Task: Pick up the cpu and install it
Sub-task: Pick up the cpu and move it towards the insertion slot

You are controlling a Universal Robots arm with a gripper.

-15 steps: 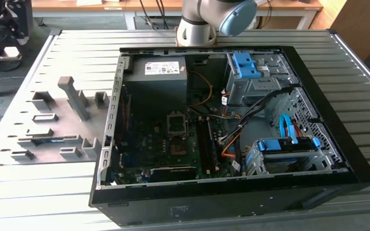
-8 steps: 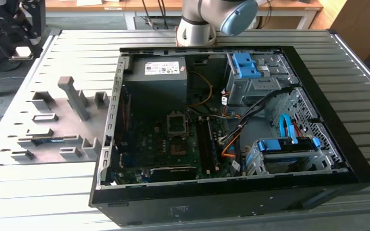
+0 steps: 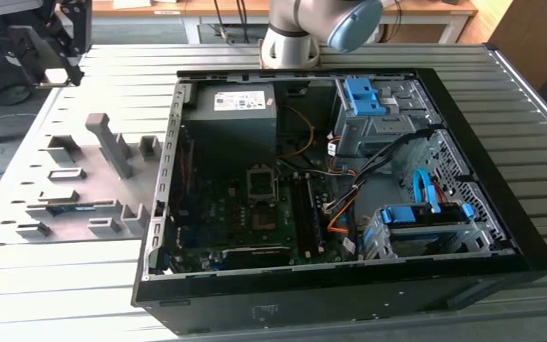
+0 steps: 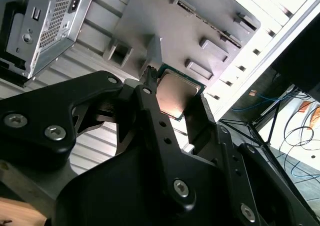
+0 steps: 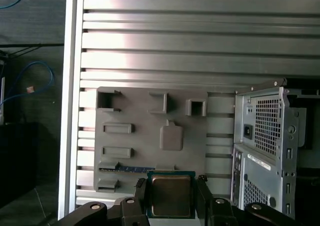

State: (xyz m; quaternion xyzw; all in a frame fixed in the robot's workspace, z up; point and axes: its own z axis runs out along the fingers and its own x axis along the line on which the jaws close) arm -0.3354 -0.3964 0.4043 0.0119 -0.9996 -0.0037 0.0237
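The cpu [image 5: 171, 195], a small flat square chip with a dull metallic face, is clamped between the black fingers [image 5: 140, 192] of my gripper [image 5: 171, 202]. The second wrist view shows the same cpu [image 4: 176, 91] held by its edges in the gripper [image 4: 175, 96]. In the exterior view the gripper [image 3: 53, 70] hangs high at that view's far left, above the table's corner and away from the computer. The metal-framed socket [image 3: 260, 182] sits on the motherboard inside the open computer case [image 3: 464, 128], with nothing over it.
A grey parts fixture [image 3: 93, 178] with slots and upright holders lies on the slatted table [image 3: 55, 285] beside the case. The case holds a grey power supply [image 3: 240, 107], blue drive brackets [image 3: 364, 96] and loose cables [image 3: 350, 192]. The arm's base [image 3: 288, 43] stands behind the case.
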